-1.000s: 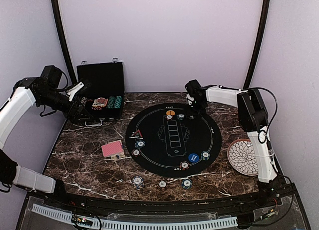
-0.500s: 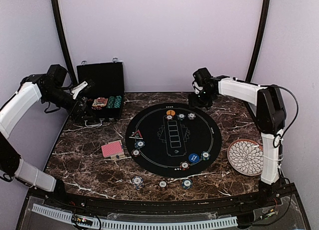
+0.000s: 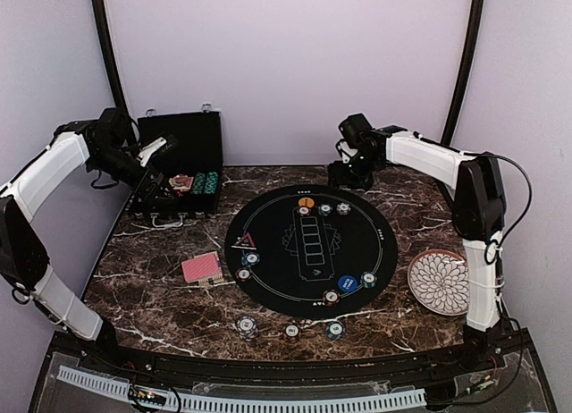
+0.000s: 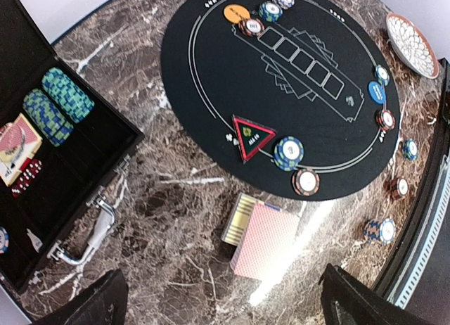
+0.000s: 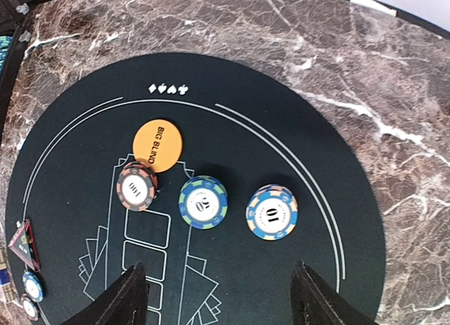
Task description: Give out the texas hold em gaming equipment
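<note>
Black round mat holds three chips and the orange button at its 12 o'clock, beneath the right pincer, wide and empty. The left pincer, also wide and empty, hovers at the tabletop's 10 o'clock; the cards lie at the mat's 8 o'clock.

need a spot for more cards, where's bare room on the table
Free: the table left of the card deck, toward the near-left corner, and the strip right of the mat, behind the plate. The mat's middle is bare too. Crowded: its far rim by the orange button, and the front edge with three chip stacks.
</note>
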Robot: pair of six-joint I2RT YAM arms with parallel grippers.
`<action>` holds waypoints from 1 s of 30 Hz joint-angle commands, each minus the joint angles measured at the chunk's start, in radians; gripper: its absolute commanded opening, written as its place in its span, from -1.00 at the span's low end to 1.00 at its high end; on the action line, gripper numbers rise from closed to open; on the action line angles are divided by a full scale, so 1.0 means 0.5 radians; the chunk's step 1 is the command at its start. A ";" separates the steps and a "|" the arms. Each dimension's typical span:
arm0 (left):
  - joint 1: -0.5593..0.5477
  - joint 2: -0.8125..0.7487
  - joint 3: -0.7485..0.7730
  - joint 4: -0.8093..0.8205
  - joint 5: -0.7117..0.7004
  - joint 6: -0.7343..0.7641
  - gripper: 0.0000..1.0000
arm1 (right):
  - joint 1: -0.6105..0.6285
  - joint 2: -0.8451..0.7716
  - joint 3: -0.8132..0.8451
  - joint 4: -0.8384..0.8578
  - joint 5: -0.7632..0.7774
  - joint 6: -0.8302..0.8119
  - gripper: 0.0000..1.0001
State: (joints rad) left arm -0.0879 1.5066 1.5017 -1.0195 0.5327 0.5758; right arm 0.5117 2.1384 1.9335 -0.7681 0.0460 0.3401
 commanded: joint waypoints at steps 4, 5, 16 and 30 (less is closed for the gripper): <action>-0.002 0.017 0.170 -0.042 0.053 -0.051 0.98 | -0.014 -0.012 -0.008 -0.045 -0.082 0.012 0.40; -0.002 0.013 0.165 -0.016 0.052 -0.068 0.98 | -0.013 -0.016 -0.019 -0.047 -0.126 0.024 0.40; 0.003 0.092 0.326 -0.123 0.127 0.002 0.97 | 0.270 -0.131 -0.016 -0.197 -0.190 -0.089 0.51; 0.007 -0.116 0.204 -0.104 0.089 -0.072 0.98 | 0.767 -0.409 -0.502 0.069 -0.482 -0.354 0.47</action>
State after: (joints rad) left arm -0.0879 1.4921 1.5642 -1.0298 0.5674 0.5564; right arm 0.8818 1.9587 1.7149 -0.8139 -0.1204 0.2180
